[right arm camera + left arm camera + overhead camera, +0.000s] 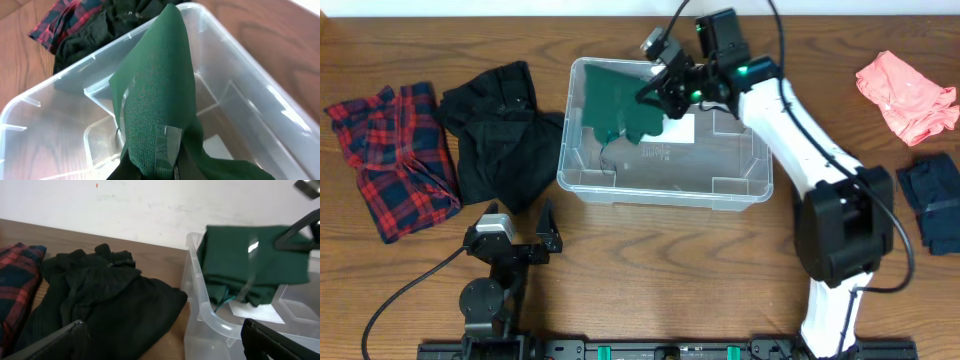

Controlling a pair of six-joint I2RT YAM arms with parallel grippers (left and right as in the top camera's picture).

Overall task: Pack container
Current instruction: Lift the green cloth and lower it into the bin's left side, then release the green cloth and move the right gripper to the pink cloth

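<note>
The clear plastic container [582,180] stands at the table's middle, with a white label [682,128] on its base. My right gripper [658,88] is shut on a dark green garment [620,105] and holds it over the container's left half, its lower edge hanging inside. The right wrist view shows the green garment [155,95] draped from the jaws above the container [250,85]. My left gripper [520,235] is open and empty near the front left, below the container. In the left wrist view the container's corner [205,310] and green garment [250,260] show at right.
A black garment [495,130] lies left of the container, also in the left wrist view [95,305]. A red plaid shirt [395,155] lies at far left. A pink garment [908,95] and a navy garment [935,200] lie at right.
</note>
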